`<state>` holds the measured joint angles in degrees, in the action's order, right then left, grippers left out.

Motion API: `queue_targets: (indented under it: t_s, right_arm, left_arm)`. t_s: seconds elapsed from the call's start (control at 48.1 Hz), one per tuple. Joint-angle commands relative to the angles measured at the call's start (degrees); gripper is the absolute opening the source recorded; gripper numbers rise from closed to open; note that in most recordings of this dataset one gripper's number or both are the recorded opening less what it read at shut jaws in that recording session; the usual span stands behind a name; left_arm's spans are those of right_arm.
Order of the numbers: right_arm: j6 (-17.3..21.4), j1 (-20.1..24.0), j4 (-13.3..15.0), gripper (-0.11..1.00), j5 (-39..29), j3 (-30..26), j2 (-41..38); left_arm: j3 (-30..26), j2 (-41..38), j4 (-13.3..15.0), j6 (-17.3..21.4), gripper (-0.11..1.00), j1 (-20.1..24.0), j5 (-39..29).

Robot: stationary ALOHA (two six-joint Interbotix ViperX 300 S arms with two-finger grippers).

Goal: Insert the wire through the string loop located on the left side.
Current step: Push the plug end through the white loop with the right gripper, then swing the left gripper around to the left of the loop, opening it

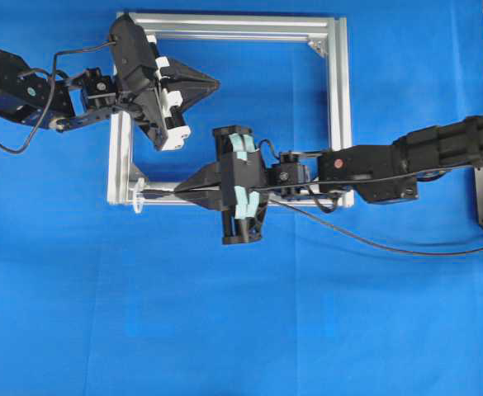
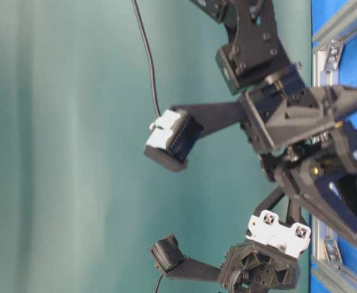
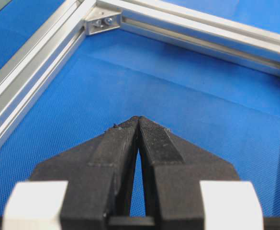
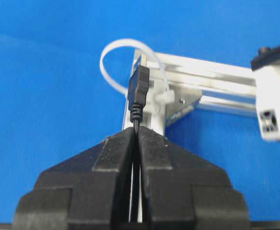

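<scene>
Two tools are closed now. The right tool (image 4: 138,132) pinches the long thin black wire (image 4: 138,93) just behind its small plug, and the plug points at the thin white string loop (image 4: 112,60), which stands at the lower left corner of the silver aluminium frame (image 1: 338,91) on the blue surface (image 1: 224,330). The left tool (image 3: 139,122) is shut on nothing and hangs inside the frame, well apart from the loop. From the right wrist view, the plug seems to be lined up with the loop's opening, so I would keep it in line first. Then push straight and slowly, because the soft loop may bend away.
</scene>
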<state>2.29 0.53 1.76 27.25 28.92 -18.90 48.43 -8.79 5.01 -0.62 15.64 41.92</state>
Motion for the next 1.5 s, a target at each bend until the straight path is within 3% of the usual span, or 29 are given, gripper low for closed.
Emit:
queue_targets:
  t_s: [0.0,0.436,1.039,1.475]
  right_arm:
    - [0.09,0.09,0.09,0.00,0.26,-2.55,0.35]
    - [0.26,0.70,0.00,0.00,-1.58,-9.67,-4.39]
    - [0.26,0.70,0.00,0.00,-1.67,-9.93,-4.57]
    - [0.26,0.70,0.00,0.00,-1.58,-9.84,-4.48]
  left_arm:
    - [-0.44,2.02,-0.18,-0.09,0.00,-0.09,0.35]
    - [-0.53,2.02,-0.18,0.00,0.00,-0.09,0.35]
    - [0.09,2.29,-0.18,0.00,0.00,-0.18,0.35]
    - [9.67,9.93,-0.18,0.09,0.00,0.62,0.97]
